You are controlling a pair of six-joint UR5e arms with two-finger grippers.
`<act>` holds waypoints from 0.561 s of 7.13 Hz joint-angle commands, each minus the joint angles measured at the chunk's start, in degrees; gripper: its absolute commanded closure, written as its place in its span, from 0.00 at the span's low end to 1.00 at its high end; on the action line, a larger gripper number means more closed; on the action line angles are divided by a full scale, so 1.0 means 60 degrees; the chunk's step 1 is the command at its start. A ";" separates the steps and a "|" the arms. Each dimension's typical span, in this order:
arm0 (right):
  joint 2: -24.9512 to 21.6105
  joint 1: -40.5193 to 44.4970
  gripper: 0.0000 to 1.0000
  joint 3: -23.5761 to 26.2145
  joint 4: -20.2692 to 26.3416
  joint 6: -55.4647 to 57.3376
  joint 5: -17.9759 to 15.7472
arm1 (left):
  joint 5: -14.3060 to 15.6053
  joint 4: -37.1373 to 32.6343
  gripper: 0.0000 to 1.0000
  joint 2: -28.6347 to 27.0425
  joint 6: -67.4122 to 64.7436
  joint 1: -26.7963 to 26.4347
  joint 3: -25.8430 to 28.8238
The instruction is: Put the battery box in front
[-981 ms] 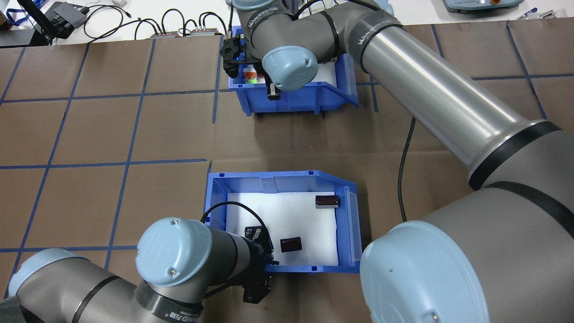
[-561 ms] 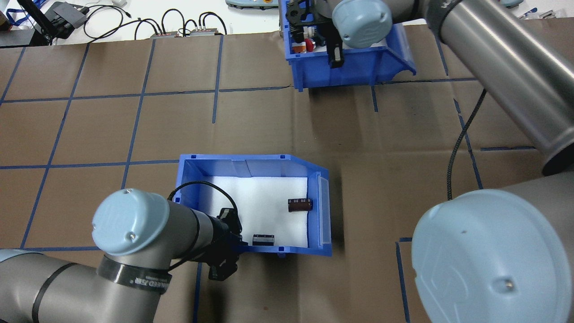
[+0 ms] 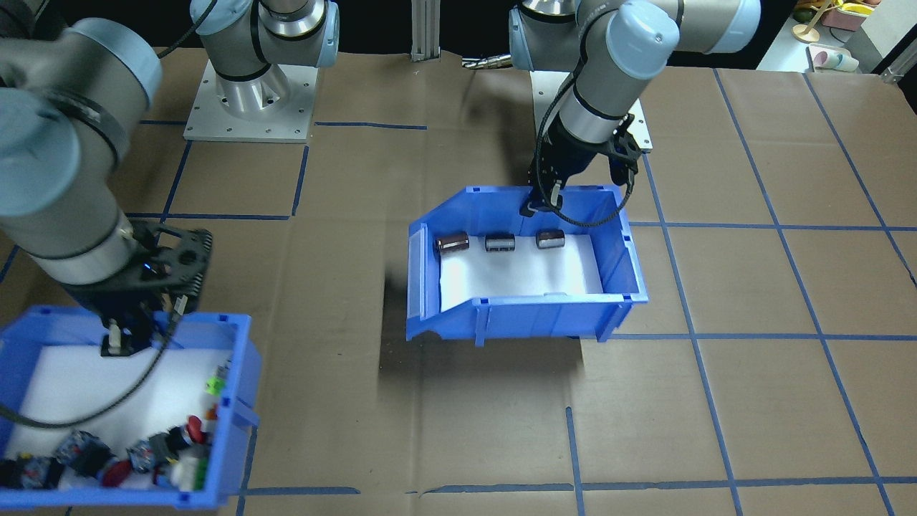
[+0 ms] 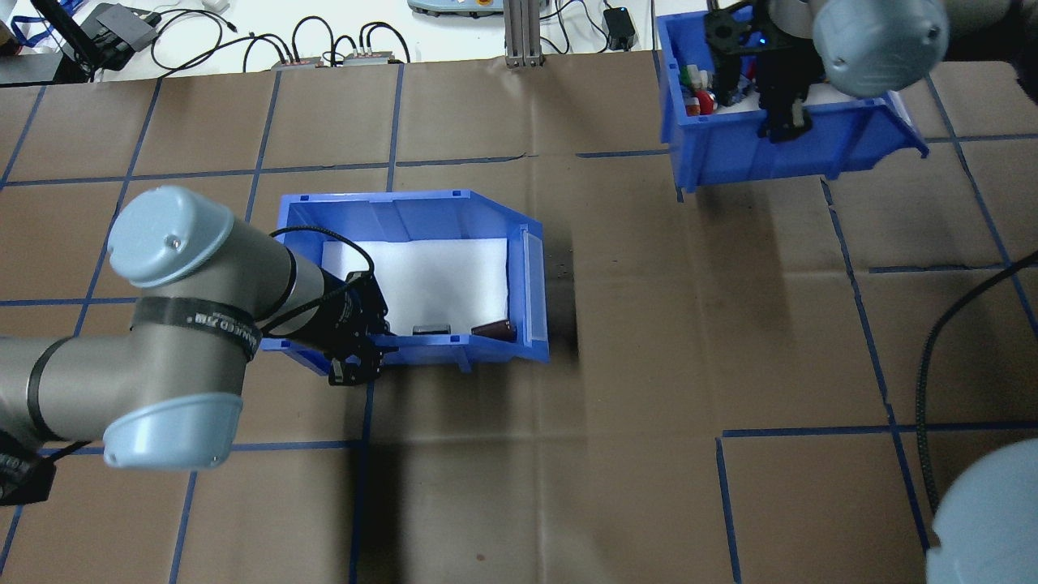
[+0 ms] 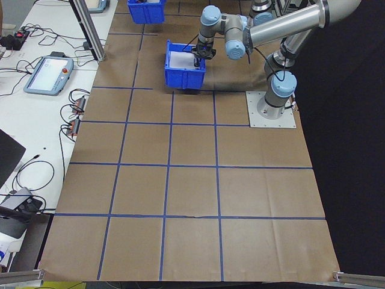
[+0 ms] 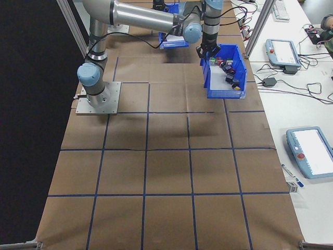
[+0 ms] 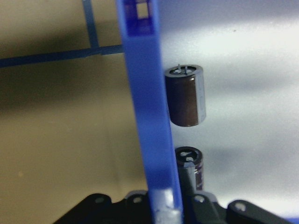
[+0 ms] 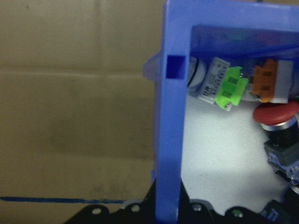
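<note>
The table [image 4: 632, 389] is covered in brown sheet creased along its folds and marked into squares by blue tape lines [image 4: 251, 170]. Two grey base plates [image 3: 247, 107] sit bolted flat on it at the robot's edge, each carrying an arm, with a slim metal post [image 4: 519, 32] standing at the far edge and a black cable [image 4: 945, 324] trailing over the sheet on the robot's right. The battery box [image 4: 422, 215] throws a dark shadow on the sheet offset from itself
</note>
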 commanded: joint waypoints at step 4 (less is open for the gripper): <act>-0.3516 -0.1526 1.00 0.4507 -0.1088 -0.2546 0.0465 | -0.0991 0.0172 1.00 -0.3373 -0.0544 -0.1279 0.3350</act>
